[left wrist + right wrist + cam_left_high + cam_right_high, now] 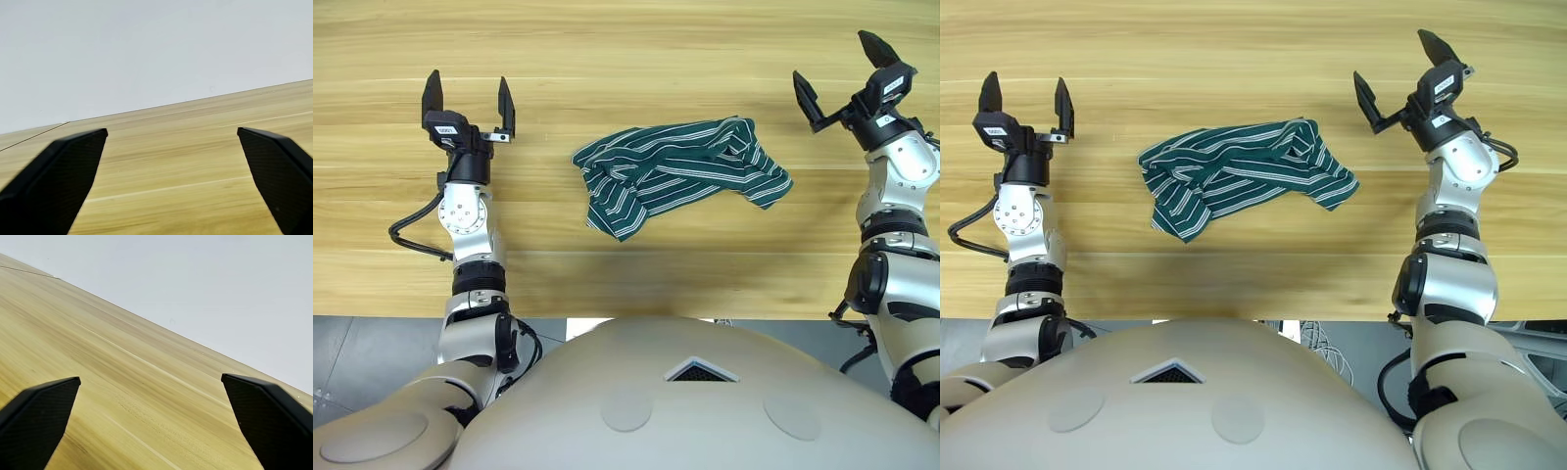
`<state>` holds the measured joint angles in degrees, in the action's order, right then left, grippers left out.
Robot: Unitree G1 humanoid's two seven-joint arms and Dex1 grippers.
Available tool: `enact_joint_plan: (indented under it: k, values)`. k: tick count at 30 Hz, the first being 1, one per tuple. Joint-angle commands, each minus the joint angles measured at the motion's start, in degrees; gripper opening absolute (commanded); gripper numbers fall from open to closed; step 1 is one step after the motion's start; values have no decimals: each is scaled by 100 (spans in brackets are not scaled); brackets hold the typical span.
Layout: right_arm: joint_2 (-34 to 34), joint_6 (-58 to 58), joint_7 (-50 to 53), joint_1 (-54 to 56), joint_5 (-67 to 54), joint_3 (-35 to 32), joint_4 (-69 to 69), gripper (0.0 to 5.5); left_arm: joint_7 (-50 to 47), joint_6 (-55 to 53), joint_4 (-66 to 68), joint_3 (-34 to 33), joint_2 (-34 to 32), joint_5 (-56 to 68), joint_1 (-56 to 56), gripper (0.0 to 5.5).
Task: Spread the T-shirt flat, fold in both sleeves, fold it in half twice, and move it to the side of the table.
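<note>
A dark green T-shirt (680, 174) with white stripes lies crumpled in a heap at the middle of the wooden table (626, 39). My left gripper (469, 95) stands open over the table to the left of the shirt, well apart from it, with nothing between its fingers. My right gripper (847, 71) hangs open to the right of the shirt, a little beyond its far right edge, also holding nothing. In the wrist views, each gripper's black fingertips (54, 171) (271, 406) frame bare wood and a pale wall beyond.
The table's front edge (626, 317) runs just ahead of my body. A black cable (411, 240) loops beside my left forearm. Bare wood surrounds the shirt on all sides, with wide room behind it.
</note>
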<state>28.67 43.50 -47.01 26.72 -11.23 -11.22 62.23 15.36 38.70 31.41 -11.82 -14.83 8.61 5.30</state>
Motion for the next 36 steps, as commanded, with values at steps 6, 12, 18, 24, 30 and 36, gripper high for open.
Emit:
enact_joint_plan:
  k: [6, 12, 18, 24, 30, 36]
  values:
    - [-37, -56, -603, -151, -141, 57, -181, 540, 537, -677, -690, 110, 103, 706, -248, 480]
    - [-37, -40, -1163, -457, -257, 84, -453, 540, 1323, -3071, -4531, 859, -283, 2584, -2220, 480]
    - [90, -759, -1649, -1143, -1048, -142, -1946, 540, 212, -5138, -6682, 1358, -761, 2056, -3321, 480]
    - [-61, -991, -1273, -1529, -715, 150, -2883, 540, -321, -6219, -7368, 1888, -745, 1599, -3417, 480]
    - [-100, -962, -935, -1657, -494, 297, -3068, 540, -522, -6668, -7189, 2015, -680, 1216, -3050, 454]
    - [-171, -876, -747, -1721, -360, 438, -3148, 540, -472, -6808, -7036, 1947, -601, 1214, -2870, 350]
